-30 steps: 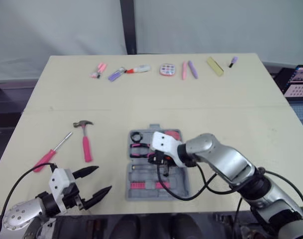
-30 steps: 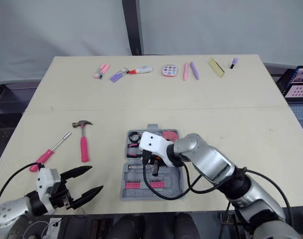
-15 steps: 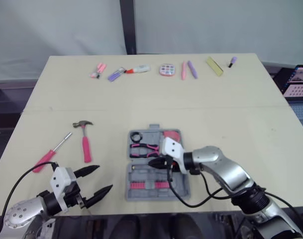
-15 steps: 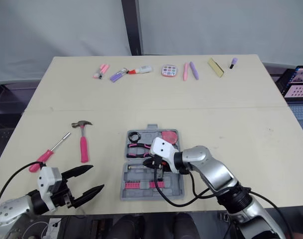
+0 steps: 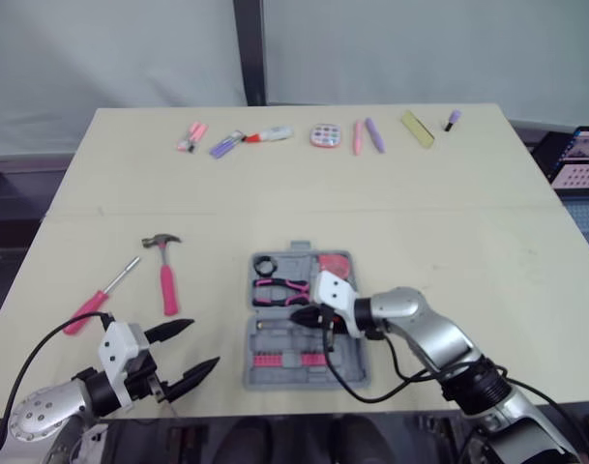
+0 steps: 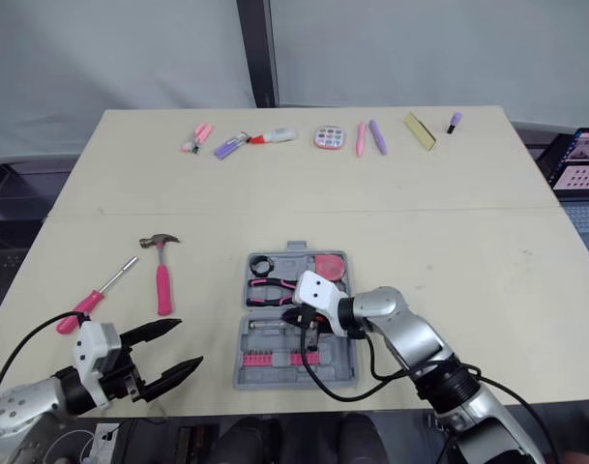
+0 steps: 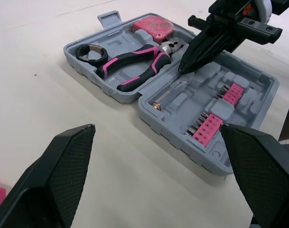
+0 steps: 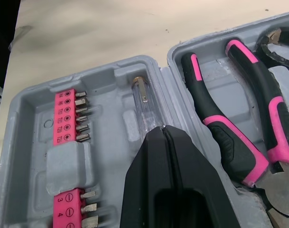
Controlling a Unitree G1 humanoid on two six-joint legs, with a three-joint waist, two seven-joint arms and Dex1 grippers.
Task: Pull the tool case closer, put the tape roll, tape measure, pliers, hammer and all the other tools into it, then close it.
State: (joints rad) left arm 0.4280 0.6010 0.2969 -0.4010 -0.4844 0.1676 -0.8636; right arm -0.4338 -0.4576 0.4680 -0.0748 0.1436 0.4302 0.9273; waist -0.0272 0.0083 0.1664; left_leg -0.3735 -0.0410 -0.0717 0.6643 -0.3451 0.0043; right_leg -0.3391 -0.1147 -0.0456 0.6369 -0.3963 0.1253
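Right wrist view: my right gripper (image 8: pixel 163 128) has its fingers pressed together with nothing between them. The tips hang just over the clear-handled screwdriver (image 8: pixel 144 107), which lies in its slot in the tool case (image 8: pixel 25 142).

Change over the last second: this arm sat further in, covering the 12 o'clock half of the case. It has since drawn back toward 3 o'clock, tips now pointing to 9 o'clock over the hinge line. The pliers (image 8: pixel 215 130) are uncovered and lie in their moulded bed.

Case position: open, at 6 o'clock on the table (image 5: pixel 420 213), close to the near edge, so the pull-closer step looks done.

Contents, left wrist view:
- tape roll (image 7: pixel 80 51) in the corner pocket
- tape measure (image 7: pixel 151 23) beside the plier jaws
- bit strips in the near half

Judgement: pliers step complete; right arm is free.

Outstanding: hammer (image 5: pixel 166 275) at 8 o'clock and the pink-handled screwdriver (image 5: pixel 91 304) beyond it toward 9 o'clock, both on bare table, well apart from the case. The row of small items (image 5: pixel 323 135) along the 12 o'clock edge is also untouched; I cannot tell which of them belong in the case.

Left gripper (image 5: pixel 202 345) hovers at 7 o'clock, fingers spread wide, empty, near the hammer handle's end. It looks the better placed for the hammer. Lid stays open until those are in.
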